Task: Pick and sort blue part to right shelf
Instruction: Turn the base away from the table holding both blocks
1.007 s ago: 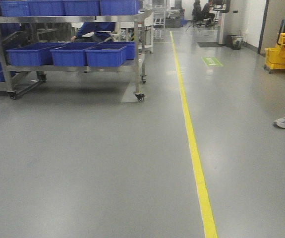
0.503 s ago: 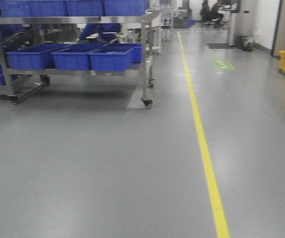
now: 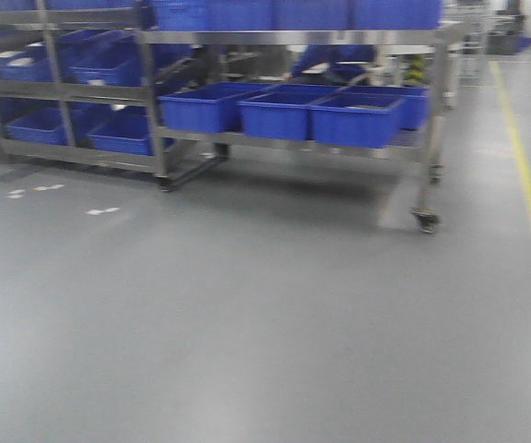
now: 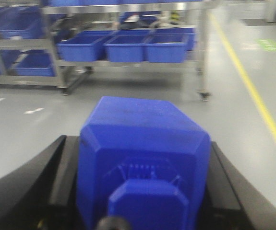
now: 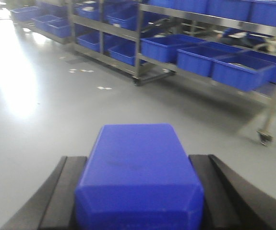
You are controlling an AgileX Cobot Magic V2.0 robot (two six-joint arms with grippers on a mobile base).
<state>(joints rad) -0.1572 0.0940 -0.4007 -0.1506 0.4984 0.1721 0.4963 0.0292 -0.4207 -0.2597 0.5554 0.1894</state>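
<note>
Pointing lengthwise ahead, one blue part (image 4: 142,143) sits pinched in the left claw (image 4: 140,199). The right claw (image 5: 138,196) pinches a second blue part (image 5: 140,165) likewise.

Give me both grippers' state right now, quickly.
Left gripper: shut on a blue part.
Right gripper: shut on a second blue part.

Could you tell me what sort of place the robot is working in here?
Probably a factory or warehouse: wheeled steel racks loaded with blue bins, and a painted yellow lane line.
</note>
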